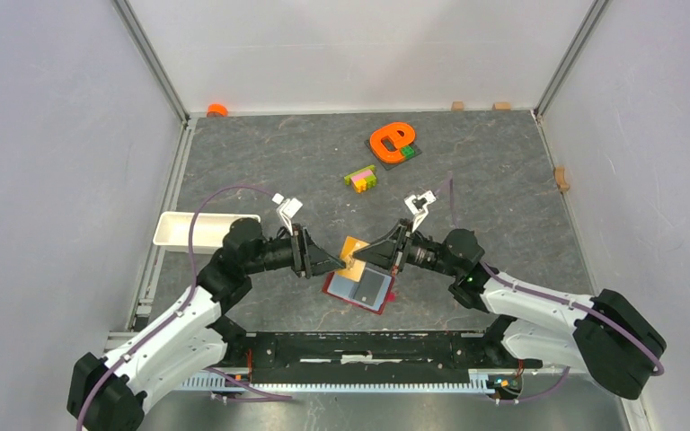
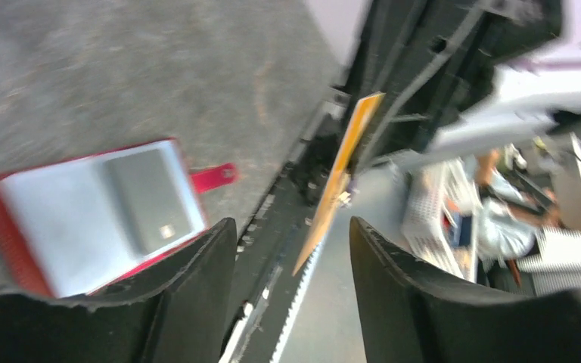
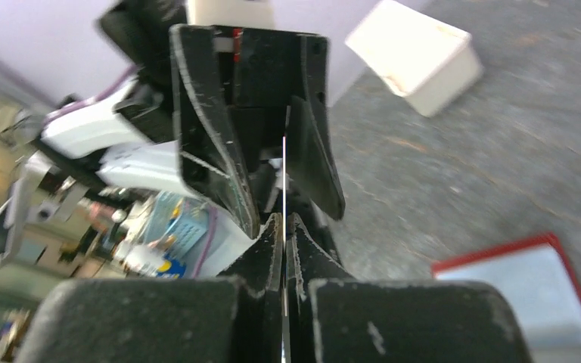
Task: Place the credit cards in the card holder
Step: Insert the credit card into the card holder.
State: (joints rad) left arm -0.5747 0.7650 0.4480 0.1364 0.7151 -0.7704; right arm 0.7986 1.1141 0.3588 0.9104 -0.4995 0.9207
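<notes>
A: Who has the orange card (image 1: 353,249)?
B: The right end effector (image 1: 358,260) pinches it tight, high above the open red card holder (image 1: 359,289) on the desk (image 1: 503,197). The left end effector (image 1: 338,263) is open around it.

- table (image 1: 503,206): dark grey, mottled like stone, matt and faintly rough;
- card holder (image 2: 83,219): dark red leather-look cover; pale inner sleeves with a soft plastic sheen;
- tan-orange card (image 2: 340,174): thin, stiff, smooth plastic;
- right pincer (image 3: 284,227) and left pincer (image 2: 291,223): matt black plastic, scuffed and scratched pale along the edges;
- tray (image 3: 424,68): white plastic, smooth, dull
</notes>
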